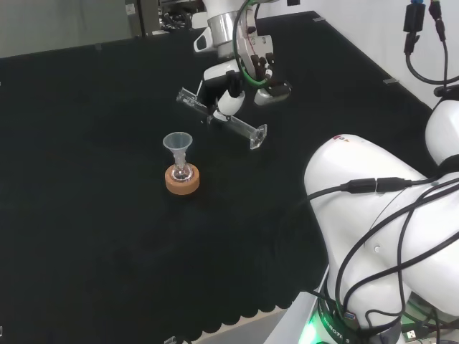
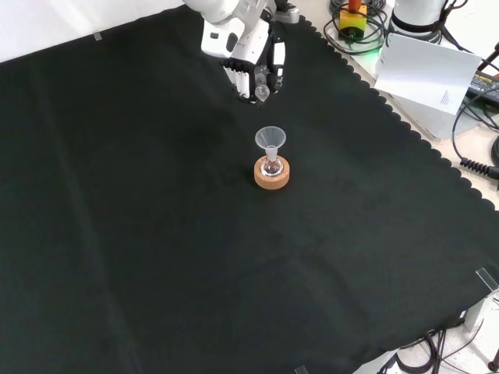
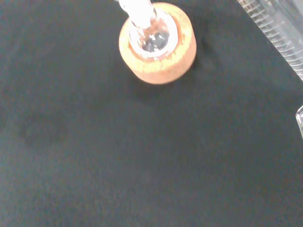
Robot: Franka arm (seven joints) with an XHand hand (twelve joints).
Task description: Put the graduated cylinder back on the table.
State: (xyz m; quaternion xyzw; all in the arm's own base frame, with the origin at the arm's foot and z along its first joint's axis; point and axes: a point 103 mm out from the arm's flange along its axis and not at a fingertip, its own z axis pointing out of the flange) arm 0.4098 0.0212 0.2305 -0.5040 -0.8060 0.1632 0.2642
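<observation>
Fingers (image 1: 228,100) of my black and white hand (image 1: 224,89) curl round the clear graduated cylinder (image 1: 244,129), holding it nearly level above the black cloth of the bench (image 1: 107,236). Just beside it in the head view I see a clear funnel (image 1: 177,143) in a small flask on a cork ring stand (image 1: 182,180).

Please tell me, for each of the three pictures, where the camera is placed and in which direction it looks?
Head view: behind and above the arm's base, looking over the white arm links at the bench; the hand holds the graduated cylinder nearly level.
Front view: before the arm, looking down on the black cloth; the hand enters from the top.
Wrist view: at the wrist, looking down past the palm.
Shared: all three views show the cork stand with its small flask.
</observation>
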